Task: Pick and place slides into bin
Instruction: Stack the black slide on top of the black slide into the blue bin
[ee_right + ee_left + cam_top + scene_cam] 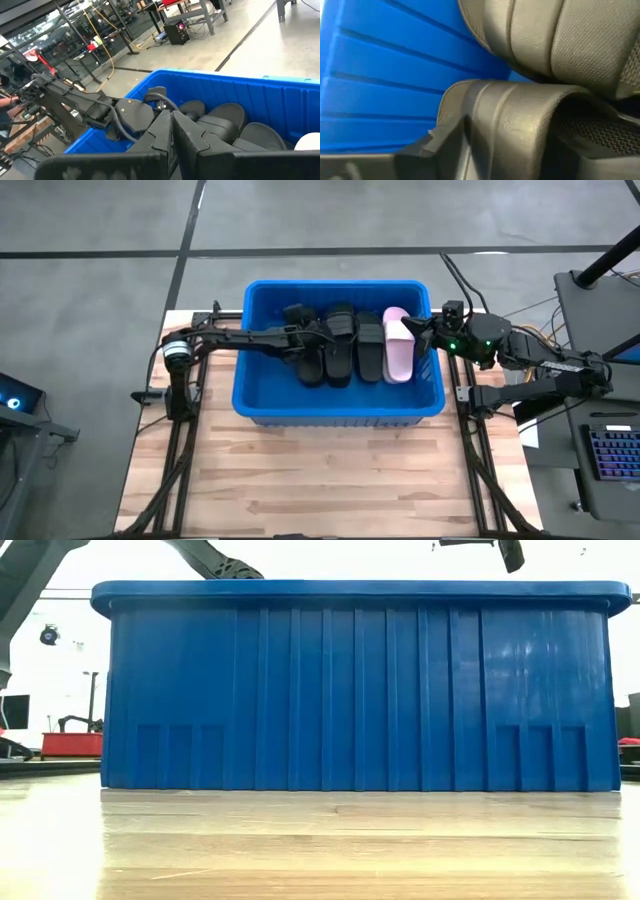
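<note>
Risking a snag: left fingers apart, deep among black slides in bin; right fingers together at rim.

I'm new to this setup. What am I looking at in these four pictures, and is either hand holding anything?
Two robot arms work at a wooden table. One picture looks down from above, one level from table height, and one comes from each wrist. A blue bin holds black slides and a pink slide in a row. The left hand reaches inside among the black slides; whether it grips one cannot be told. The right hand sits shut at the bin's rim, holding nothing.
</note>
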